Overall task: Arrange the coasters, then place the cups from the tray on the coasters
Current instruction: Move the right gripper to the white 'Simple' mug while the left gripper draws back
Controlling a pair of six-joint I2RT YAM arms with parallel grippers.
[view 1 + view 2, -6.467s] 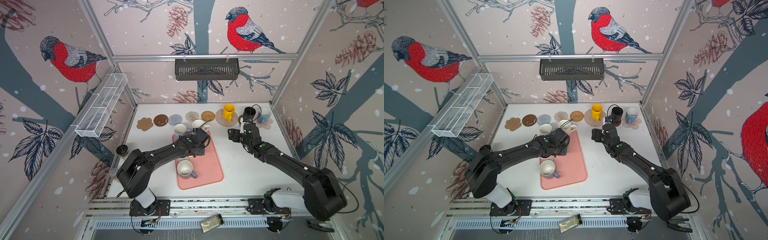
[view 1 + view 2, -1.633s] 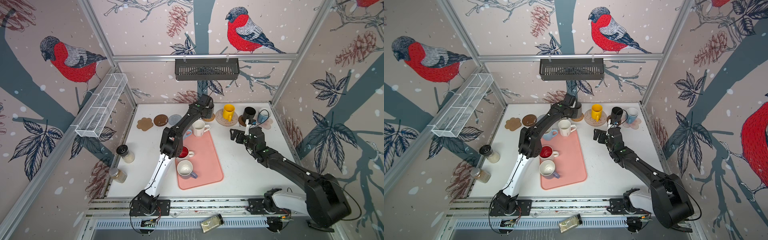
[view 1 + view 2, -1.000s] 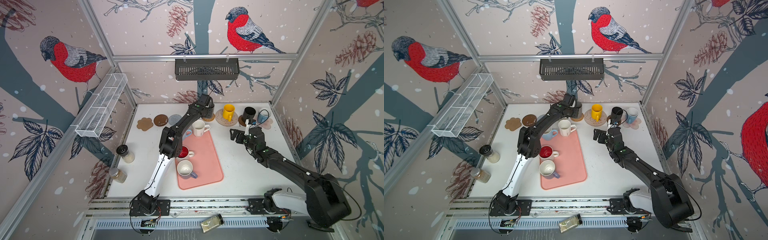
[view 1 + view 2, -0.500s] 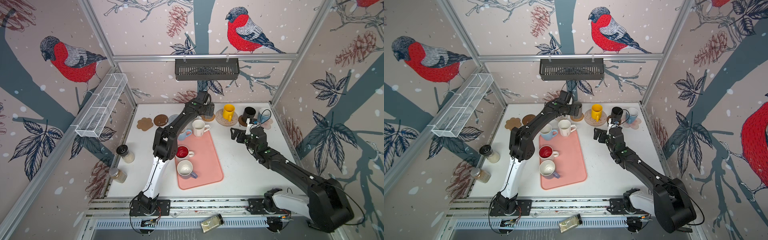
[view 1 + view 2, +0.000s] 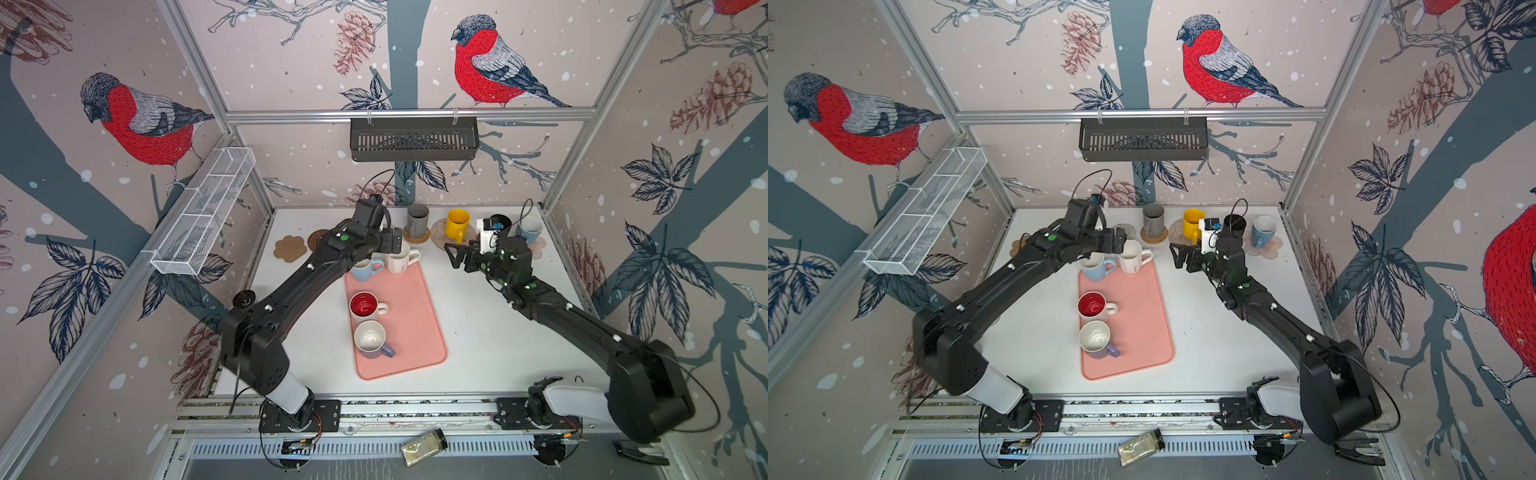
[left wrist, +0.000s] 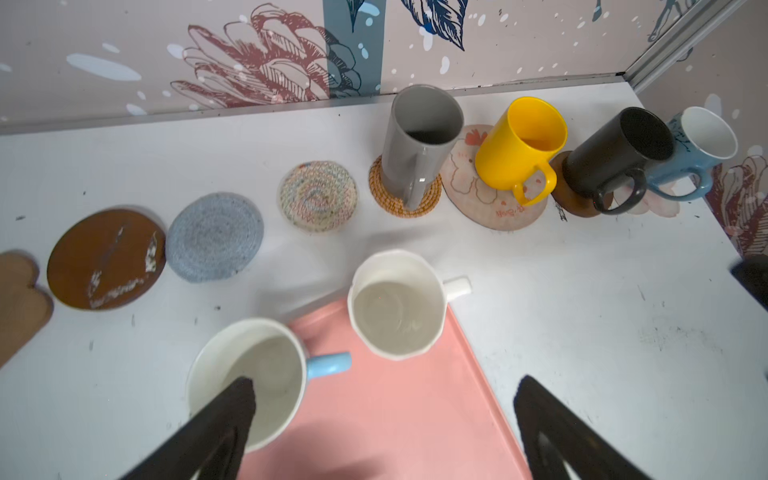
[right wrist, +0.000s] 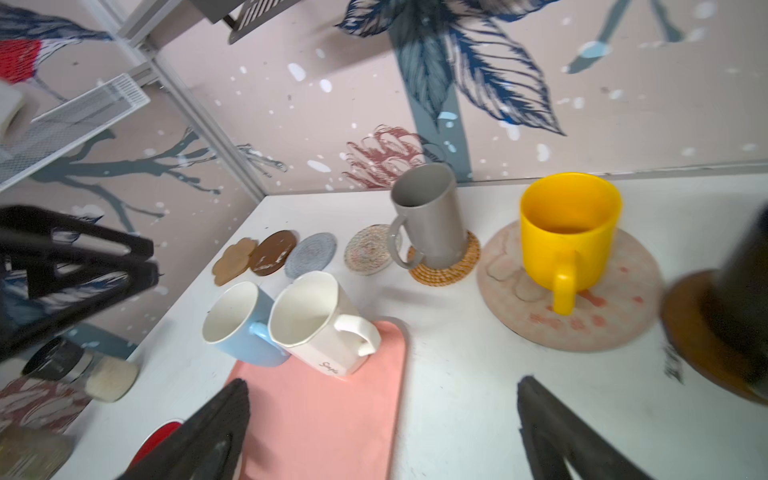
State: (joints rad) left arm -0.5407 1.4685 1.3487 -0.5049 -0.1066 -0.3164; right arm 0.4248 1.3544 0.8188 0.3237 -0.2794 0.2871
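While my left hand (image 6: pixel 384 390) hangs wide, empty, over white faceted ceramic mug (image 6: pixel 395 316) at far end of salmon-pink rectangular tray (image 6: pixel 415 436), I'd best draw it back out of the way, and send my right hand to that mug.

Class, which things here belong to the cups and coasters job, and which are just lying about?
Job: salmon-pink rectangular tray; white faceted mug; light blue mug; red-lined white mug; lavender mug; cream woven coaster; blue-grey woven coaster.
Lying about: lidded glass spice jar; white wire basket; black slotted shelf.
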